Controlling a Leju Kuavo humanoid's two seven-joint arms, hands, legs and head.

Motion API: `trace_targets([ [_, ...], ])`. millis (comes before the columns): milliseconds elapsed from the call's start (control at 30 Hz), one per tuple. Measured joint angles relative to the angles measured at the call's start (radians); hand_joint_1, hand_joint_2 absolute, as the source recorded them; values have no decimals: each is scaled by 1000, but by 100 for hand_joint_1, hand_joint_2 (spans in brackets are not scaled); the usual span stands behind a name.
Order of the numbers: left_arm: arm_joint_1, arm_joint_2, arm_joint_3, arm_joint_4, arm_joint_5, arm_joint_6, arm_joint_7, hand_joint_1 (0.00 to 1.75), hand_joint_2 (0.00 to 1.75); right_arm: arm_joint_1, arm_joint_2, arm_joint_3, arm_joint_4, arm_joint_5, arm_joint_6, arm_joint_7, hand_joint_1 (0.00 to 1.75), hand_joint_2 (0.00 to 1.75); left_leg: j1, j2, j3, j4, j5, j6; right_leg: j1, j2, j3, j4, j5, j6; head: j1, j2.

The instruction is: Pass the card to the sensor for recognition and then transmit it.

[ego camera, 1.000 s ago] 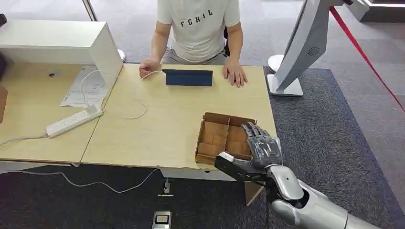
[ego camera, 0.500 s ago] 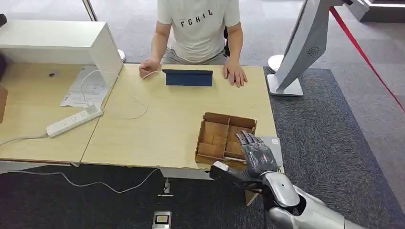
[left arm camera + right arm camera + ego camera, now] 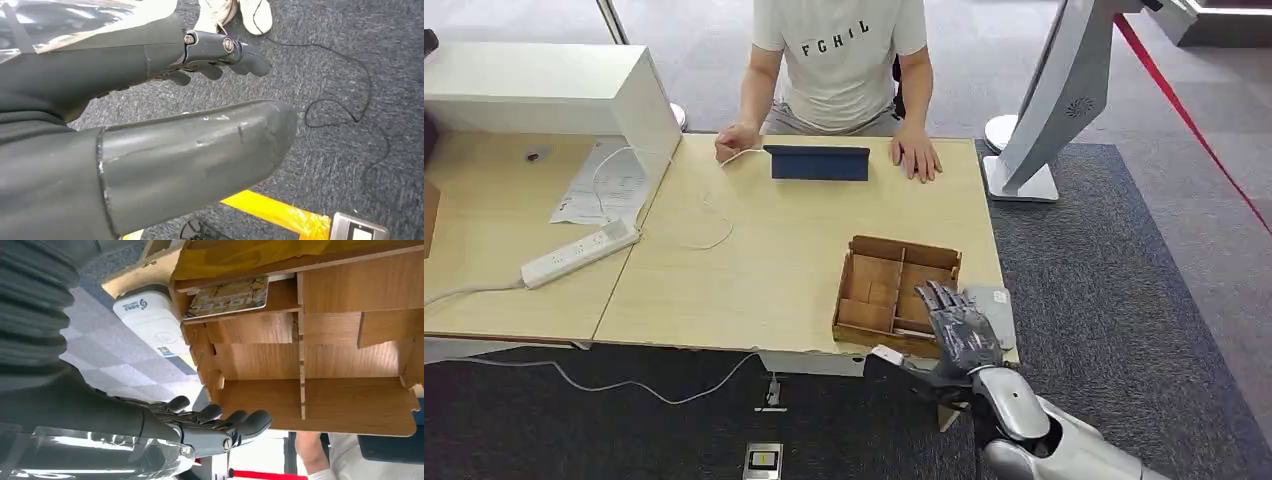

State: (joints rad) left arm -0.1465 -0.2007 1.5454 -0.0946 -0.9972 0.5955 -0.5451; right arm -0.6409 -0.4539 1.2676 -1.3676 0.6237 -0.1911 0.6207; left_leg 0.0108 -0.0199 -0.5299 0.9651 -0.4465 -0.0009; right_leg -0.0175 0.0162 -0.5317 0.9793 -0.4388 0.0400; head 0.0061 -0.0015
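One card [image 3: 230, 296]: upper centre of the right wrist frame, flat in a wooden tray [image 3: 350, 405] compartment beside the sensor [image 3: 150, 322]. Likely thin, stiff, slippery; pinch an exposed edge. Right hand [image 3: 962, 325] spread, empty.

One card [image 3: 229, 297], one sensor [image 3: 150, 322], one wooden box [image 3: 894, 291], one power strip [image 3: 579, 252].

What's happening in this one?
The robot's right hand hovers open at the near right corner of a wooden divided tray on the table, holding nothing. The right wrist view shows a card lying in one tray compartment, with a white card reader just beside the tray. A person sits across the table behind a blue tablet case. The left hand hangs over the carpet.
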Motion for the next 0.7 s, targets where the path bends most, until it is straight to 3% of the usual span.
trace_targets([
  [700, 0, 0, 0, 0, 1, 25, 22, 0, 0, -29, 68, 11, 124, -30, -14, -56, 0, 175, 0, 0, 0, 0, 0, 0, 0, 0, 0, 0, 0, 0, 0, 0],
])
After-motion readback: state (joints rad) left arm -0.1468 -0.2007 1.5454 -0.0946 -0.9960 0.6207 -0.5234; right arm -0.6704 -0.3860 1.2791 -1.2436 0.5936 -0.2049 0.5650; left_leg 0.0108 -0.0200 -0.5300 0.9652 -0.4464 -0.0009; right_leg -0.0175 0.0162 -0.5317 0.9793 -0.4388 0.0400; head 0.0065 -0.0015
